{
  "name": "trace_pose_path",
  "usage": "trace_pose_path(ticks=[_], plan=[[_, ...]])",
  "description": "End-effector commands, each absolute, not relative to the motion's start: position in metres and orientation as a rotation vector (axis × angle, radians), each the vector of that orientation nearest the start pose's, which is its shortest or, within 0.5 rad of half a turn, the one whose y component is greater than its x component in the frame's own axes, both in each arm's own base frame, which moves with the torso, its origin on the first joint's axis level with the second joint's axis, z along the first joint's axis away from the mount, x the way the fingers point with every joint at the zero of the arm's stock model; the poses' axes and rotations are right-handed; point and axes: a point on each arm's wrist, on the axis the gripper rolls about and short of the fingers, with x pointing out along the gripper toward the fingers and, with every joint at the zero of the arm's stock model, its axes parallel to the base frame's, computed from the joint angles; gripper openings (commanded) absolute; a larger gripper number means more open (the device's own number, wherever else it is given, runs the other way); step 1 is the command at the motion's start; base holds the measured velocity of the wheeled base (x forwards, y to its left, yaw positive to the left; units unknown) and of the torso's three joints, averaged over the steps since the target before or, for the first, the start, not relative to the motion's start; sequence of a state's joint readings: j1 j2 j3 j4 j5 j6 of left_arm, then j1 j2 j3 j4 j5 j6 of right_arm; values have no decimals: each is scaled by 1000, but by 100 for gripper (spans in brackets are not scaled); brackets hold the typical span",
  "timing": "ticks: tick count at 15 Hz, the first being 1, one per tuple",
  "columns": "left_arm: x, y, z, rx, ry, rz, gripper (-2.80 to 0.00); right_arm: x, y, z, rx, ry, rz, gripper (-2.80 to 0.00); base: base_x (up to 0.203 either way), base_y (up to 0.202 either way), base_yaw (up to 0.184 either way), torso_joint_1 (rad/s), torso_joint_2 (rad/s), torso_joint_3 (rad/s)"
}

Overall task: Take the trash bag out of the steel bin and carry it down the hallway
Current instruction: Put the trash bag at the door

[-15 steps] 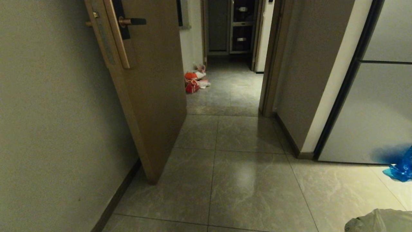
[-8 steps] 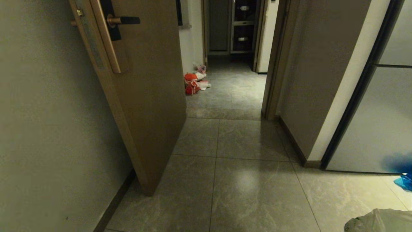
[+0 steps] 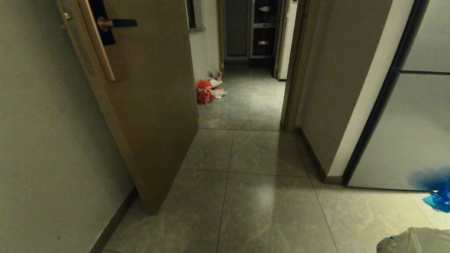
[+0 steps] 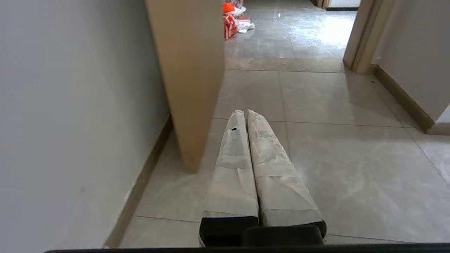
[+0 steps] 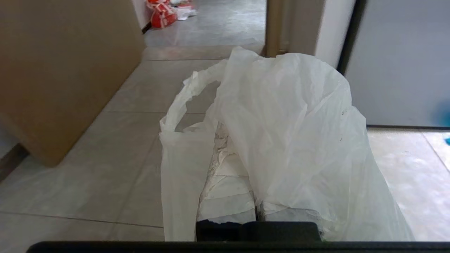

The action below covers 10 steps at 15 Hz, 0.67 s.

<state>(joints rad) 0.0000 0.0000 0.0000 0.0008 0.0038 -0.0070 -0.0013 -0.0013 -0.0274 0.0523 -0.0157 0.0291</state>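
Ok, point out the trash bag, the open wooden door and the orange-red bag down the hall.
trash bag (image 5: 295, 140), right wrist view, on its crumpled white side.
wooden door (image 3: 154, 105), head view, on its flat face.
orange-red bag (image 3: 203, 95), head view, on its red front.

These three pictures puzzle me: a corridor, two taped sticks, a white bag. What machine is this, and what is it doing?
It is a wheeled robot with two arms, each ending in a claw. The wide picture comes from a camera on its head, looking down a hallway of grey tiles, past an open wooden door. The other two come from cameras on its wrists, behind the fingers.

The taped sticks are the left claw, shut and holding nothing, pointing out over the floor. In the right wrist picture the right claw is shut on the trash bag, a thin white plastic bag draped over its fingers; a corner of it shows at the bottom right of the head picture.

On the floor farther along lies an orange-red bag with some white litter by the wall, and something blue lies at the right edge.
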Motion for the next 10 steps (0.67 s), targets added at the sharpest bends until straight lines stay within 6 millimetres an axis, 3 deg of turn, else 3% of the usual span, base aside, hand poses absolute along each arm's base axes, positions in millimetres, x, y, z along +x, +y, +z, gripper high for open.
trace_pose_path(ticks=[1,4,10], plan=[[-23,0,75,-8,5,3,-280,-25,0,78,29,24,-17,-280,12,-73,-33,-6,2,3],[-23,0,75,-8,3,5,-280,-25,0,78,29,24,-17,-280,23,-2,1,-1,0,2],[-23,0,75,-9,4,5,-280,-25,0,78,29,26,-17,-280,179,-1,0,4,3,2]])
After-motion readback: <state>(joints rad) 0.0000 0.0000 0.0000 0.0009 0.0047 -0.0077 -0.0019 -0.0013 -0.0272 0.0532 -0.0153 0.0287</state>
